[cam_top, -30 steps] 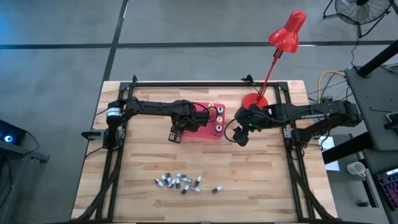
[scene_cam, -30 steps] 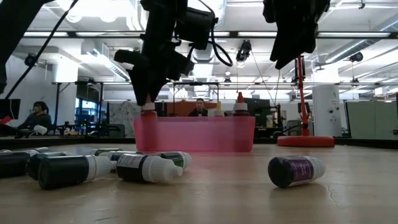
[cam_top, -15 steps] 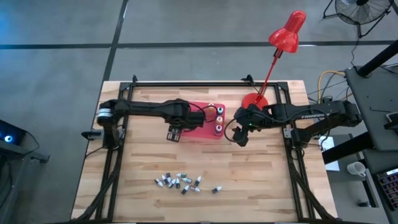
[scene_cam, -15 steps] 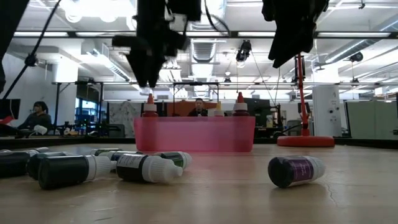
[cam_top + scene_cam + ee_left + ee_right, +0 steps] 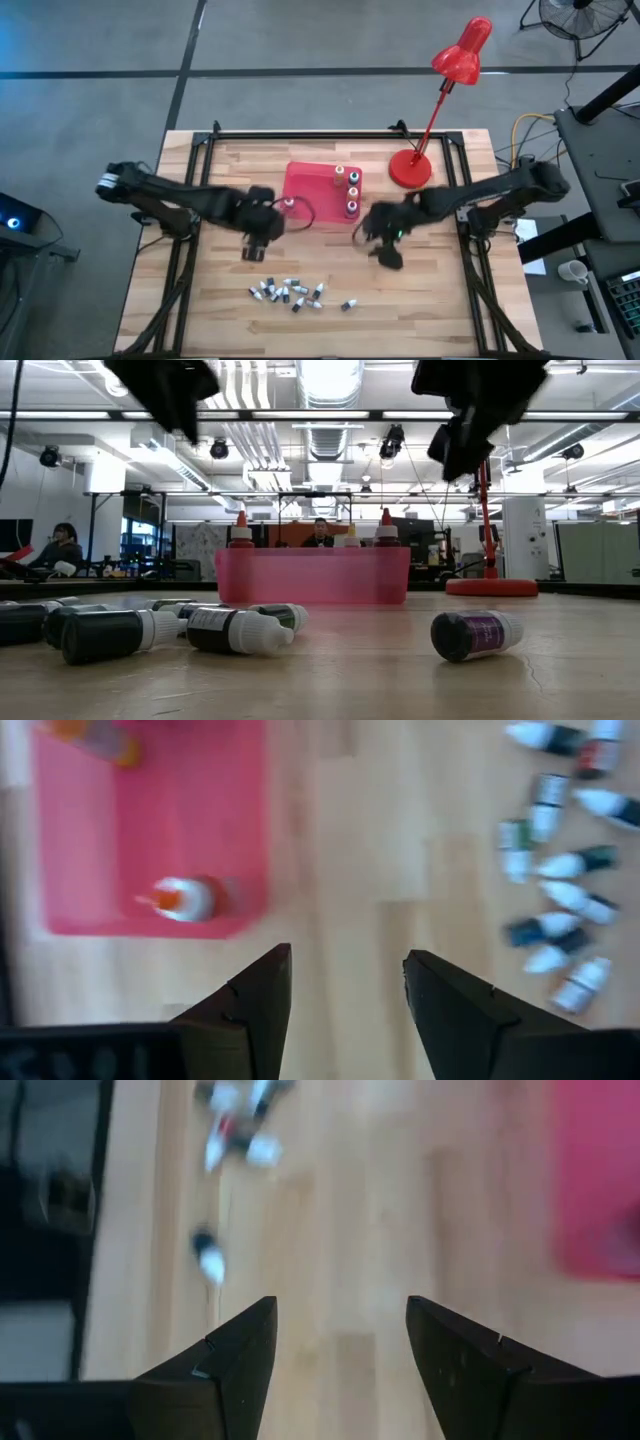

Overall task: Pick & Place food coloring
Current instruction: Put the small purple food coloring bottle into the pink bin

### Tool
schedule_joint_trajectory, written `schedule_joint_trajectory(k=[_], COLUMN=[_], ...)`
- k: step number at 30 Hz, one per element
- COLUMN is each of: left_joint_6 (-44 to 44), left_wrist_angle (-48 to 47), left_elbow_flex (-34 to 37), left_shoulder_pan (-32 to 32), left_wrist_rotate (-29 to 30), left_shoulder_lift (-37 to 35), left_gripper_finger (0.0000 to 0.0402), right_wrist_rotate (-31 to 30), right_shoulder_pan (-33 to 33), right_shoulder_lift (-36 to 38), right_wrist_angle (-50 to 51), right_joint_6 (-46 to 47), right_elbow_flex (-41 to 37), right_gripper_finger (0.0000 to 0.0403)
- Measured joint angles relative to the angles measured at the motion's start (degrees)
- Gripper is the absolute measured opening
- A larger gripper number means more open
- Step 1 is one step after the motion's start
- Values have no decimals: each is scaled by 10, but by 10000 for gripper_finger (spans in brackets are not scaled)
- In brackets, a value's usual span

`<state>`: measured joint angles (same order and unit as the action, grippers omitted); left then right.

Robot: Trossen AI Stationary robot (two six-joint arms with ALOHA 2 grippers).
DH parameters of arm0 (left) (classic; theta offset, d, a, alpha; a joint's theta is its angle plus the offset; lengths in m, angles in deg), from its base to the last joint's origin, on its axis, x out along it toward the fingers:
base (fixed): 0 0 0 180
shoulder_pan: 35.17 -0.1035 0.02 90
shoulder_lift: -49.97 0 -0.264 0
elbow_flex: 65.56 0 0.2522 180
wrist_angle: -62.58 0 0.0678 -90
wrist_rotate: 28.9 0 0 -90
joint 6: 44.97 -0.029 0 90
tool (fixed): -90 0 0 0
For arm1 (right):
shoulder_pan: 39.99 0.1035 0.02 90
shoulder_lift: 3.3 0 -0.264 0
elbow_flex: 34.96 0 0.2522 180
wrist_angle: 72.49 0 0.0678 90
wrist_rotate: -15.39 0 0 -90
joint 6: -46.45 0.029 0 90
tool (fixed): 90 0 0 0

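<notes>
Several small food coloring bottles [image 5: 288,292] lie on their sides in a cluster on the wooden table near its near edge, with one apart [image 5: 348,305]; they also show in the low view [image 5: 235,628]. A few red-tipped bottles [image 5: 351,190] stand upright in the red tray [image 5: 315,178], and one more [image 5: 183,898] stands in the tray's near left corner. My left gripper [image 5: 253,250] is open and empty above the table between the tray and the cluster. My right gripper [image 5: 385,255] is open and empty, to the right of the cluster.
A red desk lamp stands with its base [image 5: 408,168] at the far right of the table, its head [image 5: 462,50] beyond the far edge. Black frame rails run along the table's left and right sides. People sit in the room beyond the table [image 5: 320,535].
My left gripper has risen off the red-tipped bottle, which stays upright in the tray's left end, and has swung toward the near edge and the left. My right gripper has gone from beside the tray toward the near edge, closer to the loose bottles.
</notes>
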<state>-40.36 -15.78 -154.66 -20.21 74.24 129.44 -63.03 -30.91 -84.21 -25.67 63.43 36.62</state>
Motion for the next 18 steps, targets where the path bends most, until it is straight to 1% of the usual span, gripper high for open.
schedule_joint_trajectory(k=[2, 6, 9, 11, 13, 18], left_joint_6=[40, 115, 144, 163, 192, 258], left_wrist_angle=[38, 114, 172, 205, 218, 232], left_elbow_flex=[54, 144, 195, 220, 235, 256], left_shoulder_pan=[39, 129, 194, 227, 253, 285], left_wrist_rotate=[-1, -1, -1, -2, -1, 0], left_shoulder_lift=[-32, -74, -84, -83, -78, -64], left_gripper_finger=[167, 168, 168, 168, 168, 168], right_wrist_rotate=[-22, -87, -104, -103, -103, -103], right_shoulder_pan=[41, 109, 141, 158, 172, 195], right_shoulder_lift=[-45, -140, -205, -240, -271, -331], right_wrist_angle=[-2, -4, -4, -4, -4, -8], right_joint_6=[-20, -27, -24, -10, 7, 14], right_elbow_flex=[16, 68, 106, 126, 144, 189], right_gripper_finger=[214, 214, 214, 214, 214, 214])
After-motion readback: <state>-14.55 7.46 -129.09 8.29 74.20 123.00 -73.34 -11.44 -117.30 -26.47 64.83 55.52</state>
